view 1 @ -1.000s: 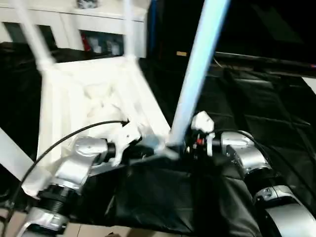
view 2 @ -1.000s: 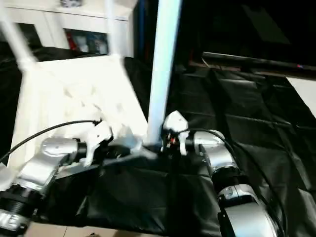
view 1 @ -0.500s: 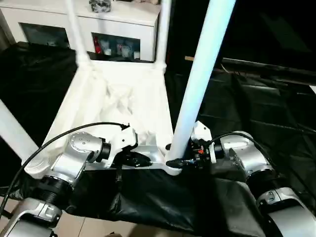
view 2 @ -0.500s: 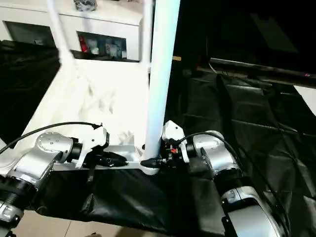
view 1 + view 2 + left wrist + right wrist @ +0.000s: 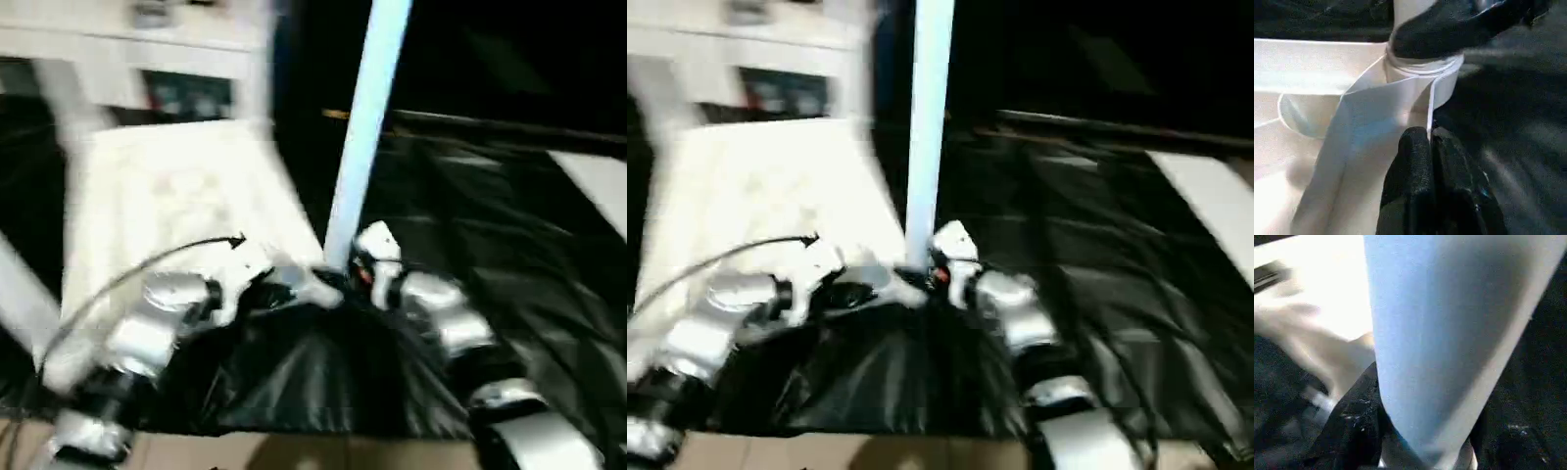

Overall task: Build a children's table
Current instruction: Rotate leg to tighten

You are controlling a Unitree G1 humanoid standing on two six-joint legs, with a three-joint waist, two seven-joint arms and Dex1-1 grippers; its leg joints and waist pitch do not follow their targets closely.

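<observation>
Where black sheeting (image 5: 509, 255) covers the surface: left tool (image 5: 1431, 147) pinched on tabletop (image 5: 167, 206); right tool (image 5: 1415, 450) around leg (image 5: 362, 147).

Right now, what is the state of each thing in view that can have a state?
tabletop: upside down on the black cover, ribbed underside up.
near leg: upright in its corner socket.
left gripper: shut, pinching the tabletop's rim beside that socket.
right gripper: around the base of the near leg.
cabinet: doors closed.
</observation>
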